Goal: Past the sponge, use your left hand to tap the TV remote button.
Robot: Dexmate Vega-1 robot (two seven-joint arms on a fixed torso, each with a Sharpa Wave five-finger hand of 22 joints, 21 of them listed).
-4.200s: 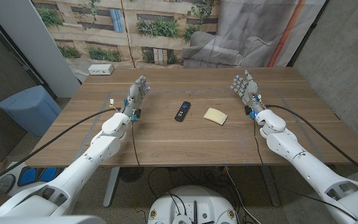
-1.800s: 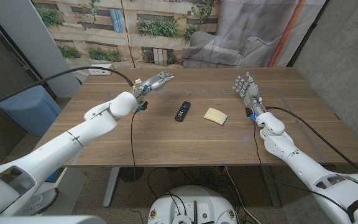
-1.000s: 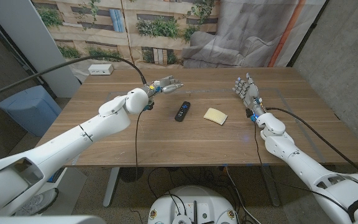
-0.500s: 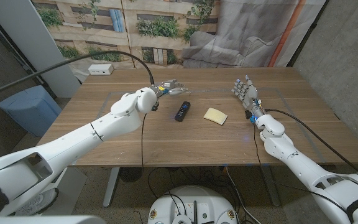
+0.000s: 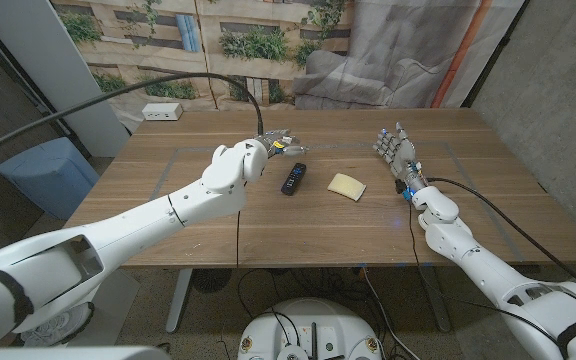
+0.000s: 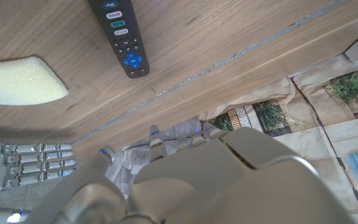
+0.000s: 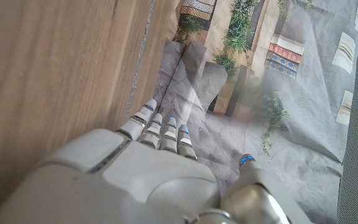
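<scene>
Hovering left hand (image 5: 276,145) near remote (image 5: 294,178)

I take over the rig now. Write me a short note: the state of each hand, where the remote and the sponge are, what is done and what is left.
Left hand: raised above the table, just beyond the far end of the TV remote, holding nothing, not touching it.
Right hand: at the table's right side, fingers apart, holding nothing.
TV remote: lies mid-table, buttons up.
Sponge: yellow, on the table right of the remote, apart from it.
Done: left hand brought near the remote.
Left: lower the left hand, tap a button on the remote, then withdraw.
</scene>
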